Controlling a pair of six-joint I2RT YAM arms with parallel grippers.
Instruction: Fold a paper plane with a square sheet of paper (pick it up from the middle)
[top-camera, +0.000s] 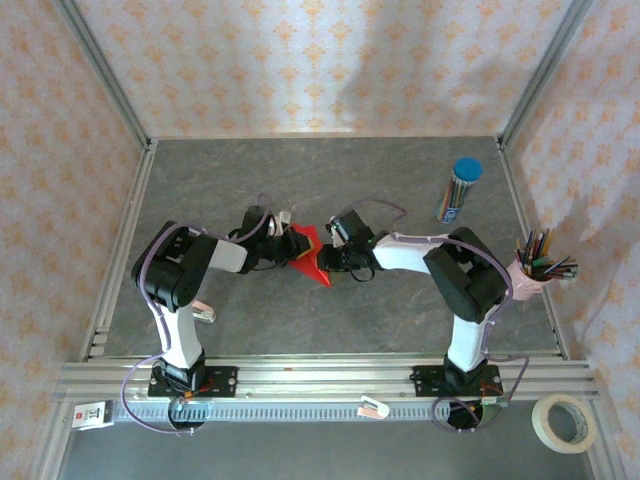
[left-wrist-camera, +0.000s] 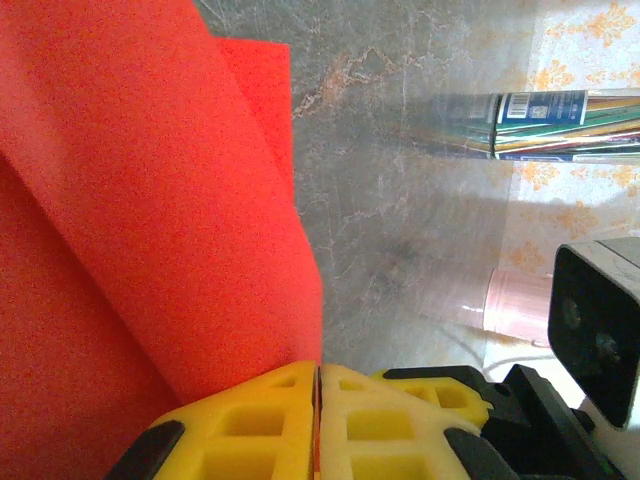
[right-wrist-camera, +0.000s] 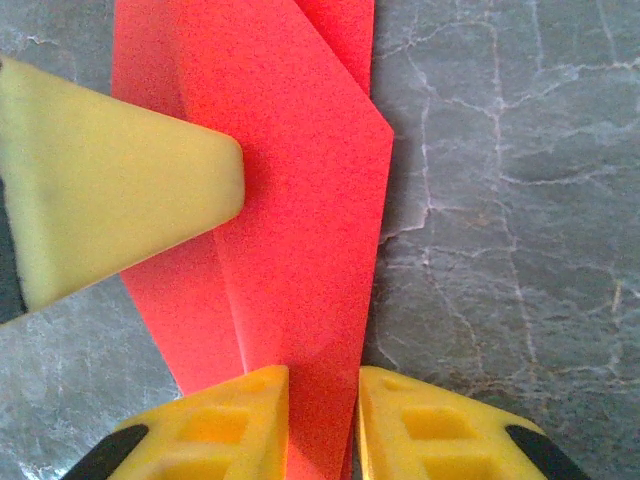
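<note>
While the left claw (left-wrist-camera: 318, 372) clamps it from the left and the right claw (right-wrist-camera: 322, 378) flanks it from the right, a folded piece of red paper (top-camera: 312, 262) sits at the middle of the grey, marble-patterned desk (top-camera: 300, 180). The left claw is closed tight on the paper, its two yellow fingers pressed together with a red edge pinched in the seam between them. In the left wrist view the paper spreads away from the claw in broad overlapping layers. The right claw has its fingers parted, one on each side of the paper's narrow end, and the red strip fills the gap between them; whether they press its edges cannot be told. Seen from the right wrist, the paper shows several diagonal folds and tapers toward the claw, while a pale yellow wedge (right-wrist-camera: 110, 190) lies across one side of it. From above, a pointed corner of the paper aims toward the near side of the desk, and the two claws stand just beside each other over it. Well apart from the work, a blue-capped tube of coloured pencils (top-camera: 458, 192) is at the far right of the desk. A pink cup (top-camera: 530, 275) of pencils sits at the right edge. A roll of tape (top-camera: 565, 422) lies at the near right, beyond the metal rail (top-camera: 320, 378).
</note>
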